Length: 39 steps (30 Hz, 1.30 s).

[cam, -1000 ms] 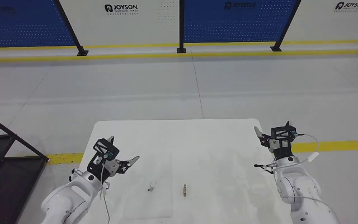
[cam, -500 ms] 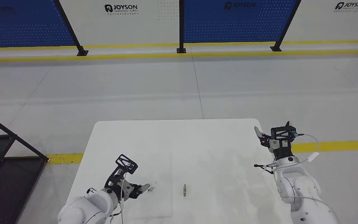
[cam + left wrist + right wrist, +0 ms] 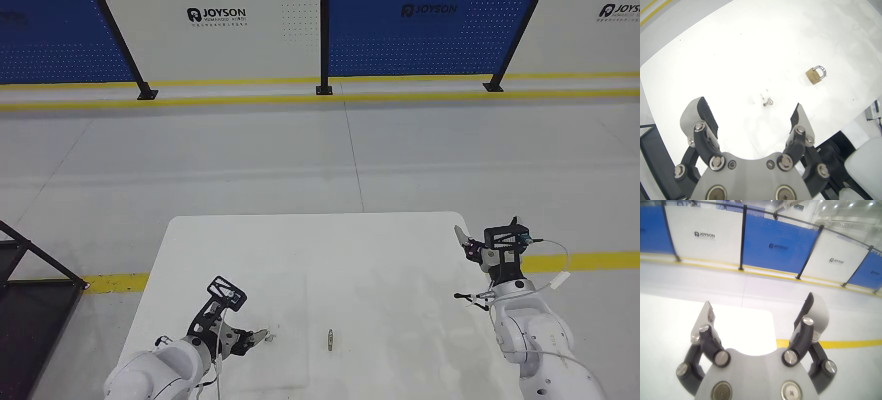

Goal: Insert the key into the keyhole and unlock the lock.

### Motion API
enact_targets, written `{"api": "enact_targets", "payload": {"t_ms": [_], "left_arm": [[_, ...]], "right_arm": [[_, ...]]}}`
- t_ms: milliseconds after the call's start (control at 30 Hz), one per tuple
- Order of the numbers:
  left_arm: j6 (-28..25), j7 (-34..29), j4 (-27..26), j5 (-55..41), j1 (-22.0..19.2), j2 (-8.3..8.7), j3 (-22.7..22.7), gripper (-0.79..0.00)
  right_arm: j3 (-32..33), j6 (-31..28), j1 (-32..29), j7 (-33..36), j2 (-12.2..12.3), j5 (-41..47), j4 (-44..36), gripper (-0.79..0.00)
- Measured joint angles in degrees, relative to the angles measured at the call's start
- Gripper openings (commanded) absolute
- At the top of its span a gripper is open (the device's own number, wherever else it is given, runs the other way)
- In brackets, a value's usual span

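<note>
Left gripper (image 3: 749, 105), jaws apart and empty, hovers beside small silver metal key (image 3: 768, 102); brass padlock (image 3: 813, 76) lies apart. Pickup pending: descend, straddle key, clamp.

White table (image 3: 380, 260), blue-and-white fence panels (image 3: 420, 40) behind

You have the left gripper (image 3: 748, 103) pitched forward and down, its jaws spread wide, the ribbed pads (image 3: 708, 113) facing each other. The left arm (image 3: 160, 366) is folded in low. The right gripper (image 3: 758, 299) points ahead, roughly level, jaws also wide apart, with the right arm (image 3: 530, 340) bent at your far right.
</note>
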Motion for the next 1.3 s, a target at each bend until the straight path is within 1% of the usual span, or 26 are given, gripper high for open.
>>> {"api": "enact_targets", "payload": {"t_ms": [67, 167, 300, 367, 433, 567, 633, 667, 733, 800, 900, 967, 1000, 1033, 1067, 1133, 1200, 1233, 1300], "left_arm": [[-0.09, 0.10, 0.03, -0.10, 0.06, -0.01, 0.10, 0.000], [-0.89, 1.95, 0.02, -3.35, 1.62, -0.06, 0.47, 0.000], [2.33, 4.47, -0.50, -2.61, 6.06, -0.18, 1.82, 0.000], [4.23, 4.28, -0.41, -2.84, 7.49, -0.28, 2.86, 0.000], [6.16, 2.26, 0.51, -3.56, 7.70, -0.37, 4.42, 0.000], [11.49, -0.31, 3.49, 0.28, 4.43, -0.72, 8.25, 0.000], [14.22, -1.18, 5.61, 0.07, 1.90, -1.07, 10.59, 0.000], [15.26, -1.69, 6.58, -0.41, 0.65, -1.21, 11.37, -0.022], [17.56, -2.60, 8.82, -0.61, -2.28, -1.52, 12.98, -0.095], [19.62, -3.28, 10.94, 0.09, -4.86, -1.81, 14.72, -0.151], [22.41, -3.75, 13.34, 1.95, -7.78, -2.22, 17.18, -0.219], [23.48, -4.11, 14.11, 2.28, -9.08, -2.45, 18.53, -0.256], [24.01, -4.37, 14.33, 2.40, -9.75, -2.57, 19.25, -0.259], [24.41, -4.53, 14.41, 2.58, -10.12, -2.65, 19.70, -0.299], [24.86, -4.66, 14.46, 2.83, -10.41, -2.71, 20.08, -0.302], [25.62, -5.12, 14.70, 3.66, -10.88, -2.82, 20.95, -0.277], [26.44, -5.42, 15.07, 5.16, -11.28, -2.90, 21.69, -0.345], [27.01, -5.32, 15.25, 5.92, -11.37, -2.95, 22.01, -0.345], [27.90, -5.13, 15.78, 6.66, -11.52, -3.08, 22.79, -0.376]], "right_arm": [[0.00, 0.00, 0.00, 0.00, 0.00, 0.00, 0.00, 0.000], [0.00, 0.00, 0.00, 0.00, 0.00, 0.00, 0.00, 0.000], [0.00, 0.00, 0.00, 0.00, 0.00, 0.00, 0.00, 0.000], [0.00, 0.00, 0.00, 0.00, 0.00, 0.00, 0.00, 0.000], [0.00, 0.00, 0.00, 0.00, 0.00, 0.00, 0.00, 0.000], [0.00, 0.00, 0.00, 0.00, 0.00, 0.00, 0.00, 0.000], [0.00, 0.00, 0.00, 0.00, 0.00, 0.00, 0.00, 0.000], [0.00, 0.00, 0.00, 0.00, 0.00, 0.00, 0.00, 0.000], [0.00, 0.00, 0.00, 0.00, 0.00, 0.00, 0.00, 0.000], [0.00, 0.00, 0.00, 0.00, 0.00, 0.00, 0.00, 0.000], [0.00, 0.00, 0.00, 0.00, 0.00, 0.00, 0.00, 0.000], [0.00, 0.00, 0.00, 0.00, 0.00, 0.00, 0.00, 0.000], [0.00, 0.00, 0.00, 0.00, 0.00, 0.00, 0.00, 0.000], [0.00, 0.00, 0.00, 0.00, 0.00, 0.00, 0.00, 0.000], [0.00, 0.00, 0.00, 0.00, 0.00, 0.00, 0.00, 0.000], [0.00, 0.00, 0.00, 0.00, 0.00, 0.00, 0.00, 0.000], [0.00, 0.00, 0.00, 0.00, 0.00, 0.00, 0.00, 0.000], [0.00, 0.00, 0.00, 0.00, 0.00, 0.00, 0.00, 0.000], [0.00, 0.00, 0.00, 0.00, 0.00, 0.00, 0.00, 0.000]]}}
